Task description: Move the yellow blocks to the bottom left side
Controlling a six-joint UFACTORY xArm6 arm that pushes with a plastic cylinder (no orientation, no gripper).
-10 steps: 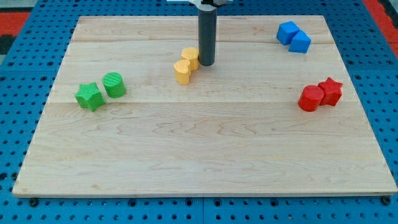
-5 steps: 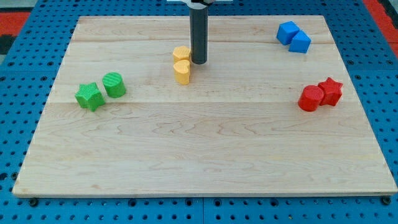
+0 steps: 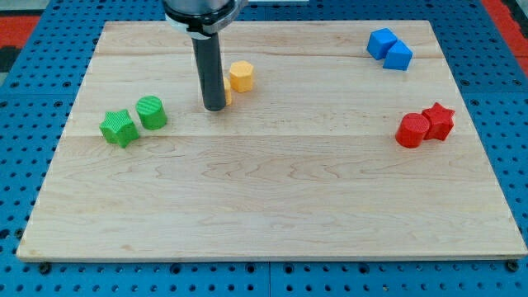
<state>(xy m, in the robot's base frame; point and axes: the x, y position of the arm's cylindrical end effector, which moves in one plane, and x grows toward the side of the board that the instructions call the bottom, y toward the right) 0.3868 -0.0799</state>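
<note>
Pale wooden board (image 3: 272, 206) of glued planks, grain running left-right, fills most of view. Lies on blue perforated base plate (image 3: 33, 91) w/ regular hole grid. Red strips at top corners (image 3: 507, 15). Even, soft light.

Pale wooden surface (image 3: 272, 206) carrying yellow blocks (image 3: 240, 76) up top, green pair (image 3: 134, 120) left, blue pair (image 3: 389, 49) and red pair (image 3: 425, 125) right.

Two yellow blocks (image 3: 240, 76) lie near the bench (image 3: 272, 206) top centre. My tip (image 3: 215, 106) rests just left of them, hiding most of one. Other block pairs lie left and right.
</note>
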